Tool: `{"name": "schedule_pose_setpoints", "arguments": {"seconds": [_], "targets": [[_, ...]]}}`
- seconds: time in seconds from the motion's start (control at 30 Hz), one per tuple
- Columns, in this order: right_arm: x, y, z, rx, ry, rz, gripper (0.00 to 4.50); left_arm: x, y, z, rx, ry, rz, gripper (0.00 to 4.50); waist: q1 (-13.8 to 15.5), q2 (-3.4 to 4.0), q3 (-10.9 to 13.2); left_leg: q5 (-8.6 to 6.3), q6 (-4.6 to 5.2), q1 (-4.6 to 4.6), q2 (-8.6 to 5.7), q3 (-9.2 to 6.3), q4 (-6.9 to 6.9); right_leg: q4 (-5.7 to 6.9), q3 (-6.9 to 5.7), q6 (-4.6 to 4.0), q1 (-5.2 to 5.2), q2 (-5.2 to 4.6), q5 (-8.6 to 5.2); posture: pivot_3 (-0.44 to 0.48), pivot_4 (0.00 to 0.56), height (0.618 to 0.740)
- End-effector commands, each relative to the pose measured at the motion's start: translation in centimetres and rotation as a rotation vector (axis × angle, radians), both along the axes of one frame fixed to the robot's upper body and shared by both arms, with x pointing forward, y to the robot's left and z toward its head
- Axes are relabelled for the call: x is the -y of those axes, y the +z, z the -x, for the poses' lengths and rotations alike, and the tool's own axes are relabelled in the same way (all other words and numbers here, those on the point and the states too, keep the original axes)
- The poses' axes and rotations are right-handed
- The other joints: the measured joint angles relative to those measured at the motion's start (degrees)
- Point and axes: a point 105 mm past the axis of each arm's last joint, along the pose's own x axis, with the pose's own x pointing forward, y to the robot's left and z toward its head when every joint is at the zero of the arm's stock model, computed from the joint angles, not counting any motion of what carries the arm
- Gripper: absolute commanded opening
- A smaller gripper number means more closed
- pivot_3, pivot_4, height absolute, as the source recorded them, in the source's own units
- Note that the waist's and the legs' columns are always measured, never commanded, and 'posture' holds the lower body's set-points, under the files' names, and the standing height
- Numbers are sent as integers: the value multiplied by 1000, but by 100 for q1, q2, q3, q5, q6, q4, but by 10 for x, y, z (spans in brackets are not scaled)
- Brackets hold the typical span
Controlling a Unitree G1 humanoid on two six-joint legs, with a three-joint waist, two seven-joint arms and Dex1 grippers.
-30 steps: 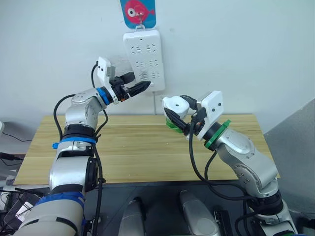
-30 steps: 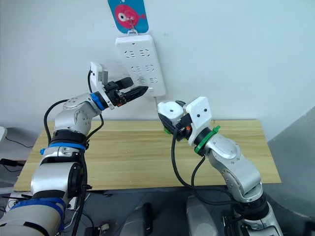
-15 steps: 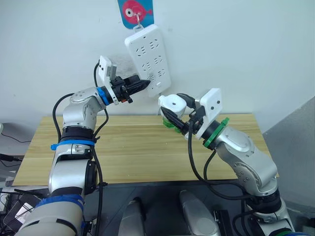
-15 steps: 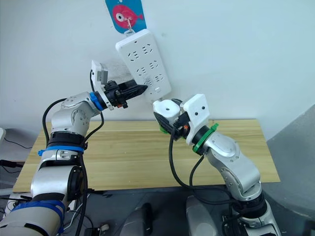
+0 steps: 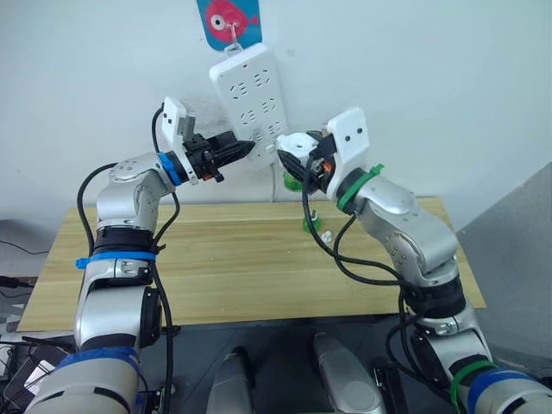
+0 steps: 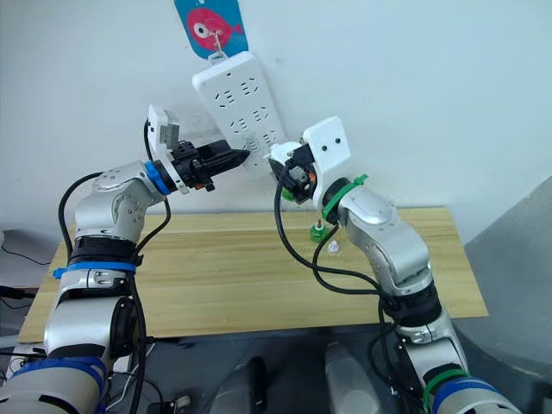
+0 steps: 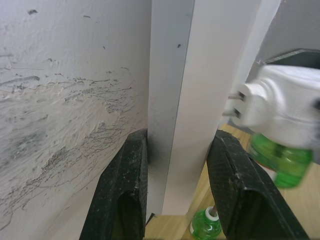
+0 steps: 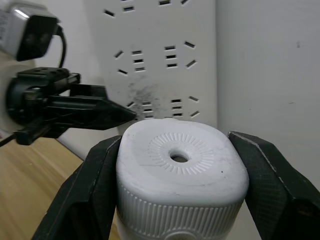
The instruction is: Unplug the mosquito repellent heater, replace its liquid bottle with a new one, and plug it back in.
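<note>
The white mosquito repellent heater (image 8: 180, 175), with a green liquid bottle (image 7: 277, 157) fitted under it, is held up in my right gripper (image 5: 296, 159), which is shut on it. Its two metal prongs (image 7: 232, 102) point at the lower sockets of the tilted white power strip (image 5: 250, 95) and sit right by its face. I cannot tell whether they touch. My left gripper (image 5: 244, 148) is shut on the strip's lower edge, one finger (image 7: 122, 195) behind it and the other in front. Another green bottle (image 5: 312, 224) stands on the wooden table (image 5: 216, 259).
The strip hangs from a hook on a blue and pink fish-printed holder (image 5: 226, 19) on the white wall. A small clear cap (image 5: 327, 235) lies beside the standing bottle. The table's front edge runs close to the robot.
My right arm has moved the heater over to the strip's lower sockets, uncovering the bottle on the table. The left gripper tilted the strip and still holds it.
</note>
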Motion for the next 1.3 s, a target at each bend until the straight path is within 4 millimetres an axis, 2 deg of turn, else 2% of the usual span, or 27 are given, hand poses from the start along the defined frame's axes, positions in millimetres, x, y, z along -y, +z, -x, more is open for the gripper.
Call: {"name": "schedule_pose_setpoints", "arguments": {"seconds": [0.03,0.57,1.0,1.3], "targets": [[-6,22,5,90,23,-37,3033,-9,11,3,38,34,-9,1349,-20,0,0,0,0,1,0,0,0,2,0,0,0,0,0,-241,234,735],[-18,23,0,121,32,-3,3024,-8,12,4,41,33,-17,1348,-37,0,0,0,0,6,-1,-1,5,21,0,0,-2,0,0,-236,231,735],[-11,23,7,101,36,3,3024,-11,11,5,40,39,-34,1347,-35,0,0,0,-1,6,-1,-1,5,23,-1,0,-2,0,0,-234,231,735],[-12,19,6,90,27,15,3024,-11,10,5,39,37,-34,1344,-36,0,0,0,-1,6,-1,-1,3,23,-1,0,-3,0,0,-232,228,735]]}}
